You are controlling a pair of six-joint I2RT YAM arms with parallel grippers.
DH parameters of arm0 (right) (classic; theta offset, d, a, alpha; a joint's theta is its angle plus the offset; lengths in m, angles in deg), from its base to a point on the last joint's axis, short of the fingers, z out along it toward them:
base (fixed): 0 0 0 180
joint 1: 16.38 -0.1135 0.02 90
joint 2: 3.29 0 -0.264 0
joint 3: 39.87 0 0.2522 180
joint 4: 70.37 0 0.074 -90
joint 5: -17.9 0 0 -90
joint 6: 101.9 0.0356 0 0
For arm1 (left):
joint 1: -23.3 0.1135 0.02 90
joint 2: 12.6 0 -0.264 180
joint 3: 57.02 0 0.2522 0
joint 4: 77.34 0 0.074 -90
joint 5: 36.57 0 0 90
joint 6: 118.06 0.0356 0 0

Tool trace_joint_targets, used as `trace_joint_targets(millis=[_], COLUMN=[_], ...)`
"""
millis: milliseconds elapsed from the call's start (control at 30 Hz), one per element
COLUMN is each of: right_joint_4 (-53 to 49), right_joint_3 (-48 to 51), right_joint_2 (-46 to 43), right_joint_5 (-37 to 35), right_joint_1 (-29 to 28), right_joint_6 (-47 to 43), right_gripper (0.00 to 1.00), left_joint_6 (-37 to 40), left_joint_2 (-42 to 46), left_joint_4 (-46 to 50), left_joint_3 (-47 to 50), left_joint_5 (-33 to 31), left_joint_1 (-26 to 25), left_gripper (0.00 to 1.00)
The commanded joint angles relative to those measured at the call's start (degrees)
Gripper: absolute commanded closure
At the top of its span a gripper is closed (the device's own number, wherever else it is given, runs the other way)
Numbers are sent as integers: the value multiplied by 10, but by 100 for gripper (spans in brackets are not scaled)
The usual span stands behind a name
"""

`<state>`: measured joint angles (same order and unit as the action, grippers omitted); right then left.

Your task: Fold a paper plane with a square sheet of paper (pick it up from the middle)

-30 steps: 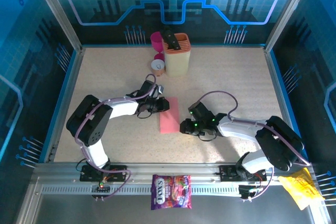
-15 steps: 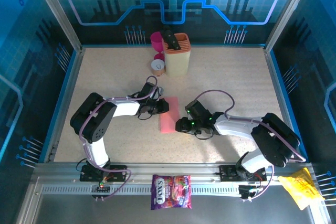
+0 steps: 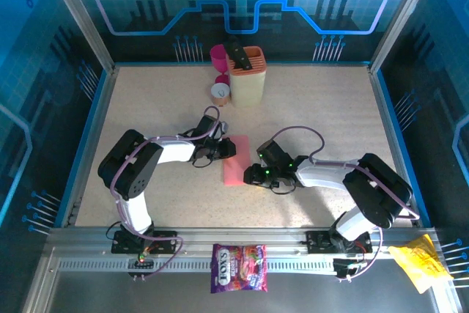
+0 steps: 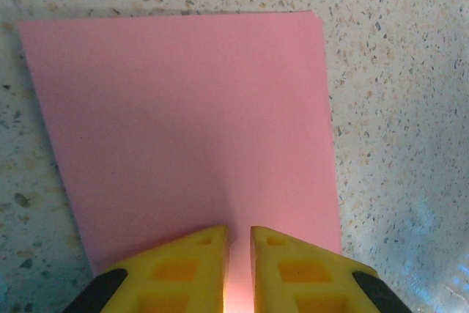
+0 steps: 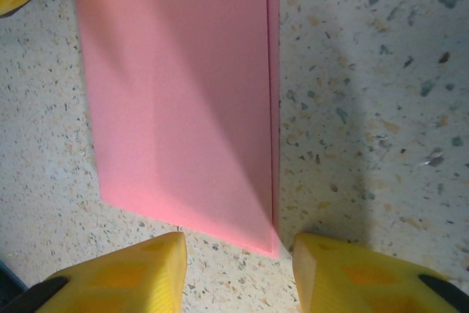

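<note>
The square sheet of paper [image 3: 234,160] lies flat on the speckled table, folded in half into a narrow salmon-pink rectangle. My left gripper [image 3: 229,149] is at its upper left edge. In the left wrist view its yellow fingertips [image 4: 239,236] stand almost together on the paper [image 4: 183,122], with a faint ridge of pink running up into the narrow gap. My right gripper [image 3: 248,175] is open at the lower right corner. In the right wrist view it [image 5: 238,247] straddles that corner of the paper [image 5: 183,100], fingers apart from it. No paper plane shape shows.
A beige holder [image 3: 247,76], a magenta cup [image 3: 218,54] and a small round tub [image 3: 219,93] stand at the back. A purple candy bag [image 3: 239,267] and a yellow packet [image 3: 418,262] lie on the front rail. Bare table surrounds the paper.
My right gripper slid left to the paper's lower right corner and its jaws widened a little. The left gripper lowered slightly onto the paper's edge.
</note>
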<state>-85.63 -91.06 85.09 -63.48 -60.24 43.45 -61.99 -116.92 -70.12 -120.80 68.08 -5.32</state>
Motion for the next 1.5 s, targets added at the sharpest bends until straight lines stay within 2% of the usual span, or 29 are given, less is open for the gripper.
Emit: trace_joint_targets(millis=[0, 367, 467, 700, 833, 1133, 1467], right_joint_4=[19, 16, 13, -24, -42, -35, -50], right_joint_3=[-16, -29, -32, -20, -22, -44, -67], right_joint_2=[17, 19, 19, -2, -3, 25, 30], right_joint_5=[14, 18, 17, -9, -14, -8, -9], right_joint_1=[-5, -5, -4, -5, -7, -15, -17], right_joint_6=[6, 1, 0, 5, 0, 0, -8], right_gripper=[58, 68, 68, 56, 55, 56, 62], left_joint_6=[12, 11, 11, 10, 10, 11, 11], left_joint_2=[-10, -12, -12, -13, -16, -16, -17], left_joint_4=[8, 3, 3, 2, 0, 2, -1], left_joint_3=[12, 15, 15, 14, 13, 12, 14], left_joint_5=[-9, -9, -9, -7, -7, -7, -7], left_joint_1=[0, 0, 0, 0, 0, 0, 0], left_gripper=[82, 82, 82, 82, 82, 82, 82])
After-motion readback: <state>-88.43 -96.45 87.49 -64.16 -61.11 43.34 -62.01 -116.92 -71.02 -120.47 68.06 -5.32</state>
